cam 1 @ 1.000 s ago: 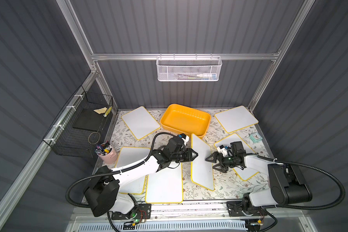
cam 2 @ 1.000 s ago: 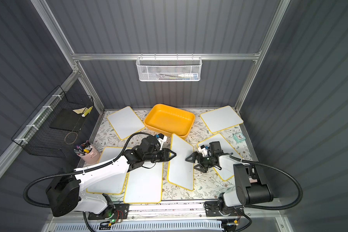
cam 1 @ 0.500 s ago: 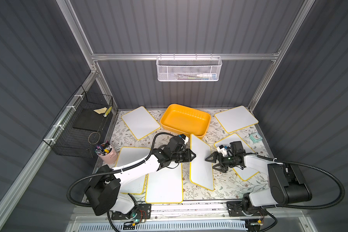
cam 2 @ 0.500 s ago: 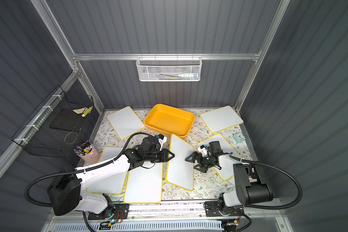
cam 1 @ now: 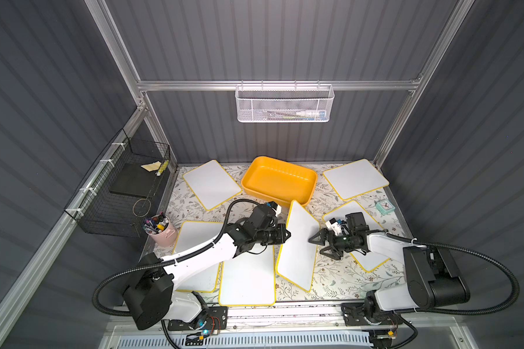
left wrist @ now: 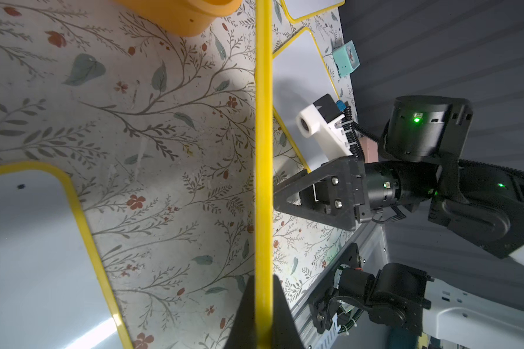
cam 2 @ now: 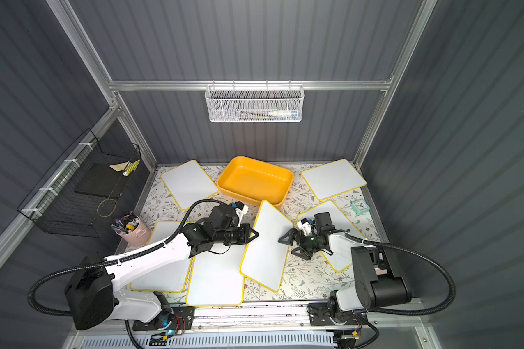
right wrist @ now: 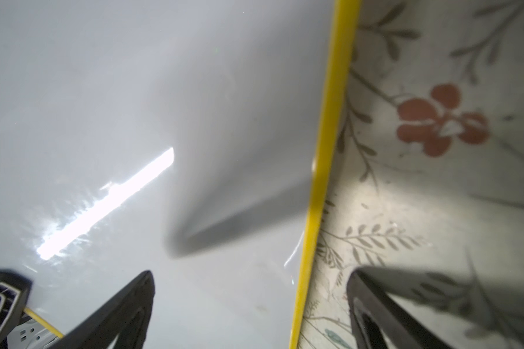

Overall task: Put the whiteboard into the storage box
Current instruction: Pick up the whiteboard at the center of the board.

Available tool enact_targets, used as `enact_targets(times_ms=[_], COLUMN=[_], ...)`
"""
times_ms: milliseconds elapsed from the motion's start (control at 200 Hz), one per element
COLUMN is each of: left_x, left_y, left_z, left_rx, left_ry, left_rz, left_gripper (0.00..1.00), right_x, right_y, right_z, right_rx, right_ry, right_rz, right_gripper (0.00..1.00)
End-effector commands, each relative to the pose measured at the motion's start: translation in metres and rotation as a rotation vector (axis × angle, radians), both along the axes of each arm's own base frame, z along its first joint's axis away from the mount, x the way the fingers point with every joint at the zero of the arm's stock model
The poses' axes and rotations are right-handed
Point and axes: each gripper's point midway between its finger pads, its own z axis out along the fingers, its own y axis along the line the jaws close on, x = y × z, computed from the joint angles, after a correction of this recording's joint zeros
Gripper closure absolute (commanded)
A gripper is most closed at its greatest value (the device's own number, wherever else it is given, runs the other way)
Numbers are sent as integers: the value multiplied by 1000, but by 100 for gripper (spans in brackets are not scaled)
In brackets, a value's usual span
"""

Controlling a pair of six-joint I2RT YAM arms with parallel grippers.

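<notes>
**Nearest:** front board [cam 1: 247, 278], white with a yellow rim, flat on the floral cloth [cam 1: 330, 272], just beside a second flat board [cam 1: 194, 241].

**Mid-table:**
- whiteboard [cam 1: 298, 241], tilted, with its left long edge raised off the cloth (yellow rim edge-on in the left wrist view).
- left gripper [cam 1: 288, 235], pressed together on that raised edge, pinching the whiteboard.
- right gripper [cam 1: 315, 245], spread wide astride the opposite long edge, one finger over the white face and one over the cloth.
- third flat board [cam 1: 372, 256], partly under the right arm.

**Farther:** pink pen cup [cam 1: 161, 231] at the left margin; teal clock [cam 1: 384, 207] at the right.

**Back centre:** storage box [cam 1: 279, 182], yellow-orange. Far corner of the whiteboard just beside its near right corner, contact not discernible. Flanked by a left rear board [cam 1: 211, 184] and a right rear board [cam 1: 356, 178].

**Walls:** white mesh basket [cam 1: 285, 104] on the back wall; black wire basket [cam 1: 124, 187] on the left wall.
</notes>
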Motion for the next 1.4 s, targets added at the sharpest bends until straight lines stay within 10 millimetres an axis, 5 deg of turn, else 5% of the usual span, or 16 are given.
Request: enact_targets(times_ms=[0, 370, 741, 1066, 1396], left_x=[6, 29, 37, 64, 109], left_y=[6, 37, 24, 29, 63], left_z=[16, 46, 85, 114, 132], left_rx=[-47, -116, -170, -229, -265], left_ry=[-53, -81, -192, -243, -286], left_rz=[-2, 77, -9, 36, 264], left_gripper=[100, 100, 100, 100, 100], right_x=[-5, 16, 15, 20, 23], right_y=[-6, -6, -2, 0, -1], right_z=[-10, -2, -4, -1, -8], right_rx=[-64, -86, -77, -70, -111], right_ry=[39, -8, 2, -13, -31], right_rz=[-7, -18, 4, 9, 12], right_gripper=[1, 1, 1, 1, 1])
